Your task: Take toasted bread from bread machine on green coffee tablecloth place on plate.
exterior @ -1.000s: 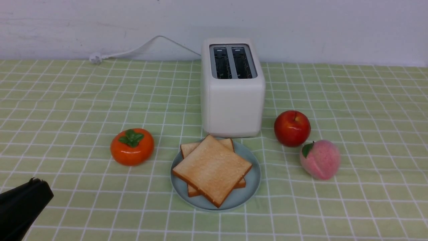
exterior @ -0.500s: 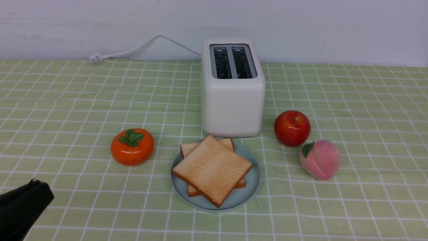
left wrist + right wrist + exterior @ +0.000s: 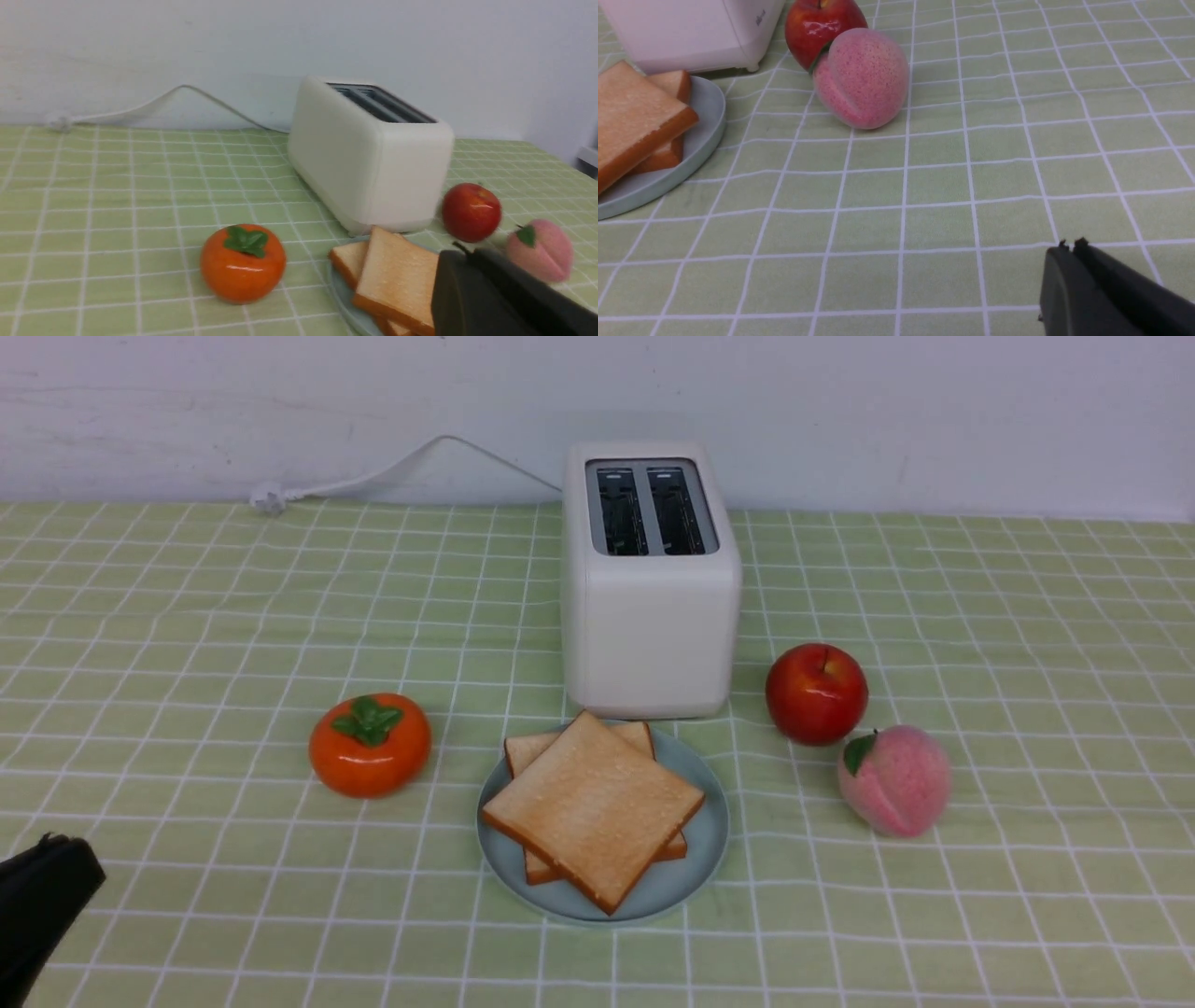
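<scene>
Currently the toasted bread [image 3: 592, 807], two slices stacked askew, lies on the plate [image 3: 702, 859] just before the bread machine [image 3: 648, 581], whose slots stand empty, well apart from the left gripper [image 3: 51, 859] at the near left edge. Both the left gripper and the right gripper [image 3: 1070, 246] have jaws together, holding nothing. The green coffee tablecloth [image 3: 1027, 709] also bears a persimmon [image 3: 370, 745], apple [image 3: 816, 693] and peach [image 3: 893, 781], before a white wall [image 3: 934, 411].
</scene>
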